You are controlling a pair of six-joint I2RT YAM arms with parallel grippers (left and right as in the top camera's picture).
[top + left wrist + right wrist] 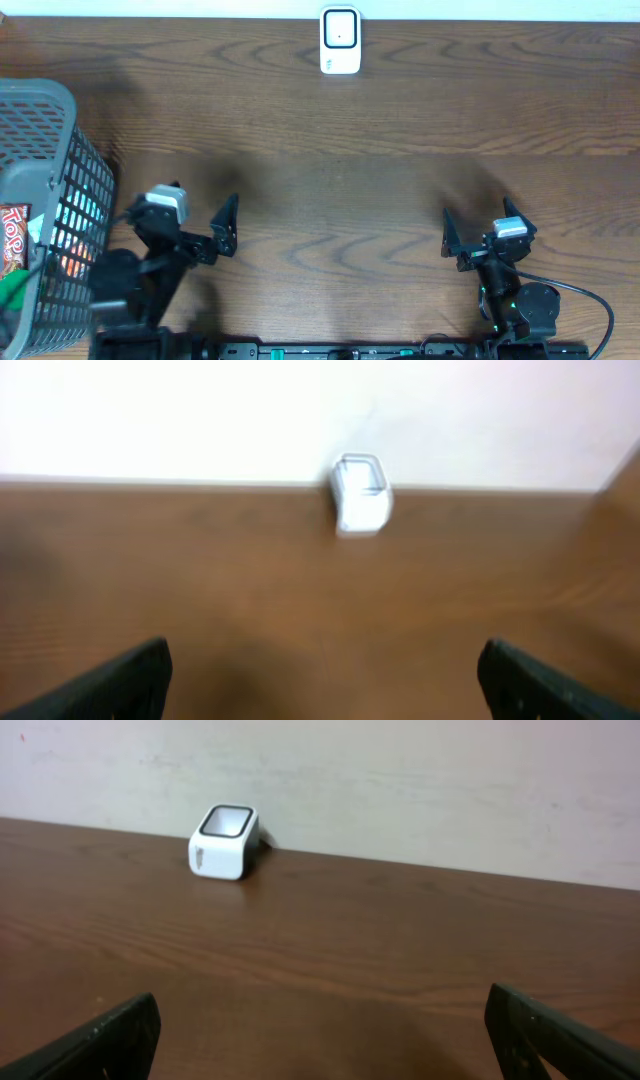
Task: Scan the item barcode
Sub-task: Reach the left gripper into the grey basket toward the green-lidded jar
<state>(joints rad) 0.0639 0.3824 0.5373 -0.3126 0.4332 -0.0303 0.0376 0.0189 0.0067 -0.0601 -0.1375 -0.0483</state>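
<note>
A white barcode scanner [340, 40] stands at the far edge of the table, near the wall. It shows in the left wrist view as the scanner [360, 495] and in the right wrist view as the scanner [224, 842], its window facing up. A red-brown snack packet [12, 235] lies in the grey basket [60, 130] at the left; no barcode shows on it. My left gripper [226, 228] hovers open and empty just right of the basket, and in its own view the left gripper [325, 685] holds nothing. My right gripper [452, 238] is open and empty at the front right, likewise the right gripper [325, 1035].
The wooden table [340, 170] stretches between both grippers and the scanner. The basket's mesh wall shows orange and teal packs behind it. A black cable [585, 300] loops by the right arm's base.
</note>
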